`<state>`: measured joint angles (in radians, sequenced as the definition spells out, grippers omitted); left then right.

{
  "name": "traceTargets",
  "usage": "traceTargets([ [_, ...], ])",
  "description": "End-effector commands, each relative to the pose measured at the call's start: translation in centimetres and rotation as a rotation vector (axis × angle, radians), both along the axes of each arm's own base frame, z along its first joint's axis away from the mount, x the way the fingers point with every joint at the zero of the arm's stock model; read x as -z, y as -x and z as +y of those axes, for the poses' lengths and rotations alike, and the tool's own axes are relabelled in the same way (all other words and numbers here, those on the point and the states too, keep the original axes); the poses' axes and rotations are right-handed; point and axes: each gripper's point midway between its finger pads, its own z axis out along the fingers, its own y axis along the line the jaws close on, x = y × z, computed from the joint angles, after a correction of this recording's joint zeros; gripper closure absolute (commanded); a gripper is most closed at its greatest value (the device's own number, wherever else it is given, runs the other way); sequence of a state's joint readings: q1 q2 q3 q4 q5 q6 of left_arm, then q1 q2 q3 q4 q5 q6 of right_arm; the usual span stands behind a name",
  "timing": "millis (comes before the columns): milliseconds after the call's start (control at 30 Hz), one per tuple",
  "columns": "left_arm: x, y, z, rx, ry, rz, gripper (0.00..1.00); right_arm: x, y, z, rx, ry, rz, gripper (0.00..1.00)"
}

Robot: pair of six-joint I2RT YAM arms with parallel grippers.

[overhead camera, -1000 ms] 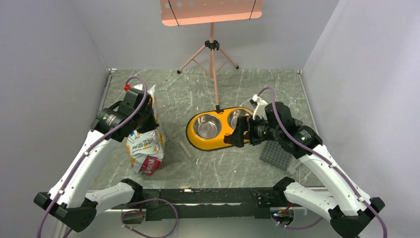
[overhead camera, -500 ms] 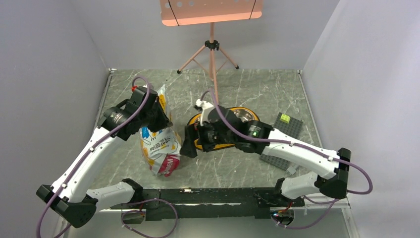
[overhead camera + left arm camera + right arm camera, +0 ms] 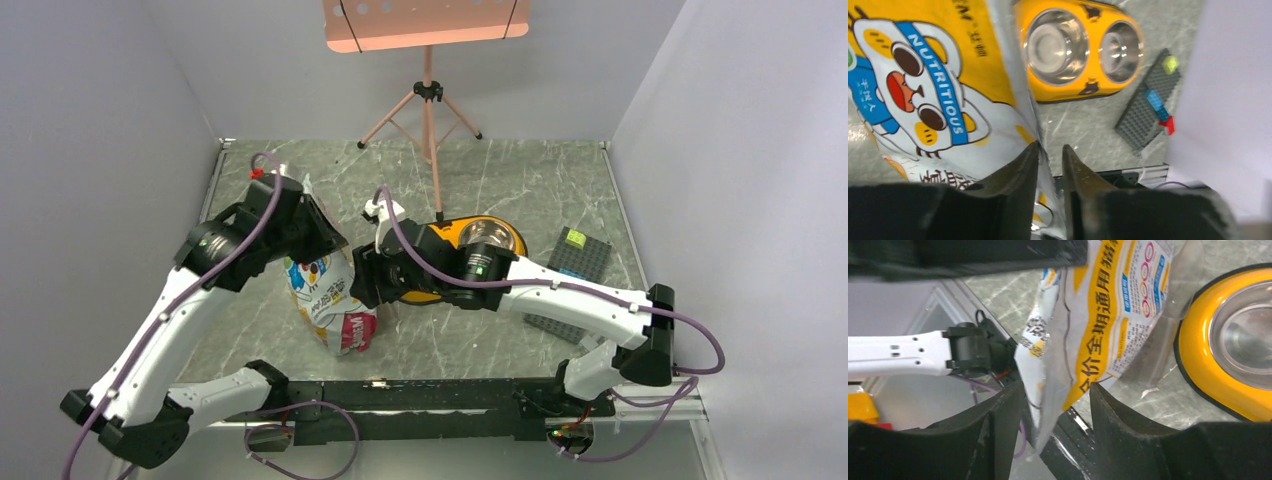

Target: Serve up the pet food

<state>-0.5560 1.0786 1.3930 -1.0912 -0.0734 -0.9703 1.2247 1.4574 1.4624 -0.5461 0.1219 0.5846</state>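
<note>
The white-and-yellow cartoon-print bag (image 3: 335, 300) stands upright left of the yellow double-bowl feeder (image 3: 452, 232). The pet food itself is hidden inside the bag. My left gripper (image 3: 318, 240) is at the bag's top. In the left wrist view its jaws (image 3: 1050, 146) stand slightly apart, with the bag (image 3: 923, 90) edge lying against the left finger and a gap to the right one. My right gripper (image 3: 362, 283) is at the bag's right side. Its jaws (image 3: 1055, 385) are open around a hanging edge of the bag (image 3: 1108, 315), beside the feeder (image 3: 1198, 340).
A pink music stand (image 3: 427, 20) on a tripod (image 3: 428, 110) stands at the back. A grey studded baseplate (image 3: 570, 262) with a green brick (image 3: 575, 238) lies right of the feeder (image 3: 1063, 92). Grey walls close in both sides.
The right arm swung left from the feeder to the bag, and its jaws narrowed around the bag's edge. The bag shifted right toward the feeder. The left jaws parted slightly.
</note>
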Motion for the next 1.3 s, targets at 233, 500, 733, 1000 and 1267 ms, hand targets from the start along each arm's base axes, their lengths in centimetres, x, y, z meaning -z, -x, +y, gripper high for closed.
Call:
traceTargets([
  [233,-8.8,-1.1,3.4,-0.078,0.025,-0.332,0.3,-2.4,-1.3,0.8,-0.08,-0.016,-0.109,0.42],
  [500,-7.8,-2.0,6.0,-0.17,-0.044,-0.323,0.44,-4.7,-5.3,2.3,-0.096,-0.083,-0.057,0.53],
  [733,-6.4,-2.9,5.3,-0.111,-0.057,-0.332,0.64,-4.7,-7.4,4.8,-0.132,-0.043,-0.049,0.71],
  [1000,-5.1,-1.4,5.0,-0.056,-0.058,-0.279,0.73,-3.9,-7.4,5.5,-0.145,-0.057,-0.025,0.72],
  [1267,-3.9,-0.8,4.3,-0.025,-0.033,-0.232,0.75,-3.3,-7.6,6.0,-0.153,-0.048,-0.018,0.75],
])
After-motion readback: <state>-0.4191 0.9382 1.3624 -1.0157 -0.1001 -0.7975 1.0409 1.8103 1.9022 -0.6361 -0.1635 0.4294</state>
